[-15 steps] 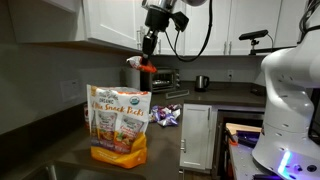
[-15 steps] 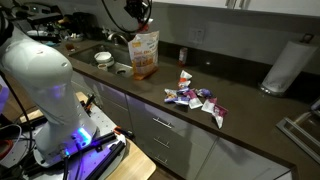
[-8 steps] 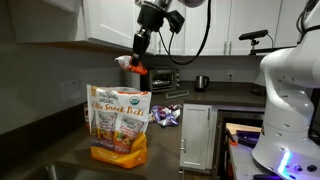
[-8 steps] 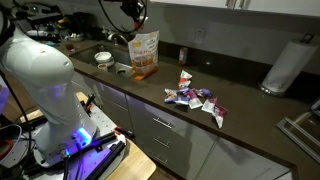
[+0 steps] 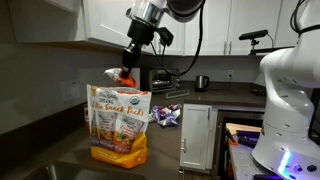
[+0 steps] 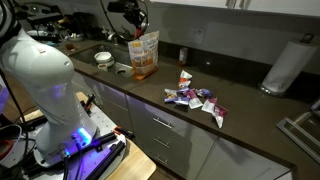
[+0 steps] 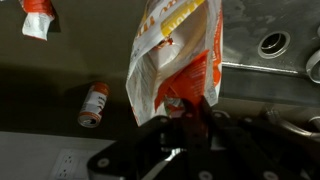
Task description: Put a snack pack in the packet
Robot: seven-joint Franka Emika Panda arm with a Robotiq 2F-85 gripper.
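Kitchen, white cabinets (image 5: 105,20) above a dark worktop (image 5: 60,145).

Packet (image 5: 120,125) stands upright on the worktop, with its white top band uppermost. In an exterior view it stands just beside the sink (image 6: 103,60).

Gripper (image 5: 128,68) hangs at 12 o'clock over the packet's top edge and is clamped on the snack pack (image 5: 123,78). The pack dangles red-orange just above the white band. Whether it touches the band cannot be told.

Wrist view: the gripper (image 7: 188,108) comes in from 6 o'clock, its fingers pinching one edge of the snack pack (image 7: 175,55). The crinkled pack stretches away toward 12 o'clock. A small container (image 7: 93,104) shows at 9 o'clock of the gripper.

Purple-and-white pouches (image 5: 165,115) lie in a loose heap at 3 o'clock of the packet, well apart from it. In an exterior view the same heap (image 6: 195,98) is spread near the worktop's front edge.

Paper-towel roll (image 6: 287,65) stands against the wall, well beyond the heap.

Kettle (image 5: 202,82) stands at the back.
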